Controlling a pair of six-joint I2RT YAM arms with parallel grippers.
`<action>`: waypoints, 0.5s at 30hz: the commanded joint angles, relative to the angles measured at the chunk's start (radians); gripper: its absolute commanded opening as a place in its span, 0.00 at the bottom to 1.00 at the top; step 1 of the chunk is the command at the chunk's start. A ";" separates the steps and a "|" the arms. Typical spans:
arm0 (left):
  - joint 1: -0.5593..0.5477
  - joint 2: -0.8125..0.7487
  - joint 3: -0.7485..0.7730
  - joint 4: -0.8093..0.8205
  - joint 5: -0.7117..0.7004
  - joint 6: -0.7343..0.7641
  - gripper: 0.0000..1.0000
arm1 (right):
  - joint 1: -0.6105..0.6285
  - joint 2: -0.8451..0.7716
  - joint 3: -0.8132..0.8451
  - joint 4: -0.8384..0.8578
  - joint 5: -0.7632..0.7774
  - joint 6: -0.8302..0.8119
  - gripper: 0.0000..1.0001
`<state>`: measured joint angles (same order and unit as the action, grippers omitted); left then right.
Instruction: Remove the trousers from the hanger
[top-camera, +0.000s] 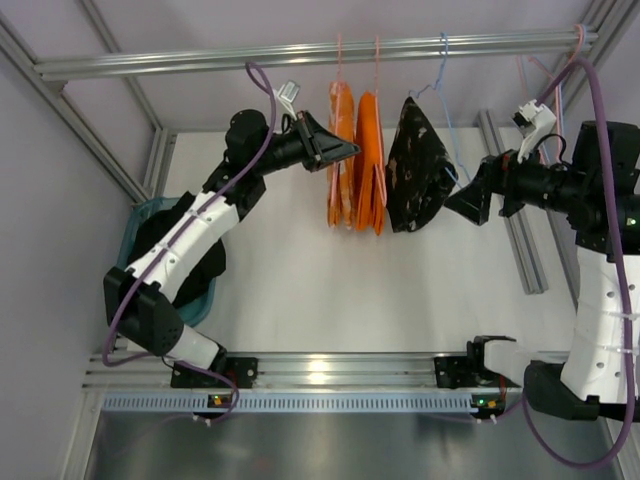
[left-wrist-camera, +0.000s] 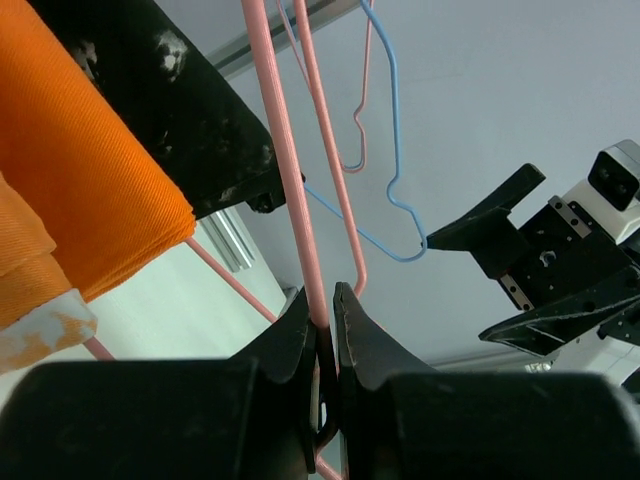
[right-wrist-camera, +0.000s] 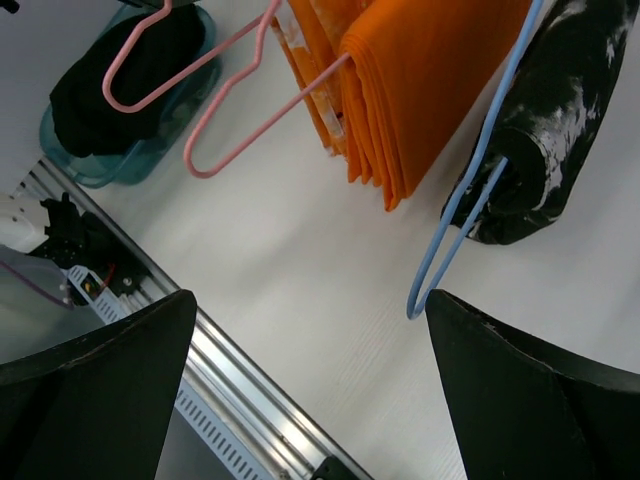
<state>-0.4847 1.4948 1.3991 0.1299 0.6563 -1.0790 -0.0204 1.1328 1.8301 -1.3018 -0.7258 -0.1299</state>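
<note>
Bright orange trousers (top-camera: 368, 165) hang folded over thin pink wire from the top rail, with a second orange piece (top-camera: 340, 150) just to their left. My left gripper (top-camera: 350, 150) is at the left side of this orange cloth. In the left wrist view its jaws (left-wrist-camera: 322, 298) are shut on a pink wire of the hanger (left-wrist-camera: 280, 130), with orange cloth (left-wrist-camera: 90, 200) at upper left. My right gripper (top-camera: 465, 205) is open, right of the black garment. The right wrist view shows the lower end of the blue wire hanger between its fingers (right-wrist-camera: 310, 370), and the trousers (right-wrist-camera: 430, 90) and pink hanger (right-wrist-camera: 230, 120) lie beyond them.
A black speckled garment (top-camera: 418, 165) hangs on a light blue wire hanger (right-wrist-camera: 450, 240), whose lower end is close to my right finger (right-wrist-camera: 540, 400). A teal basket (top-camera: 133, 222) with dark cloth sits at the left. The aluminium rail (top-camera: 200, 62) runs across the back.
</note>
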 joint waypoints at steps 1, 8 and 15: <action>0.000 -0.137 0.126 0.203 -0.064 0.099 0.00 | 0.013 -0.001 0.052 0.084 -0.096 0.044 0.99; -0.002 -0.226 0.095 0.186 -0.104 0.132 0.00 | 0.060 0.012 0.070 0.283 -0.116 0.205 1.00; 0.000 -0.340 0.017 0.111 -0.113 0.238 0.00 | 0.192 0.149 0.208 0.464 0.000 0.289 0.99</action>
<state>-0.4862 1.2491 1.3987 0.0273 0.5674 -0.9962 0.1085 1.2179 1.9537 -1.0004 -0.7742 0.0959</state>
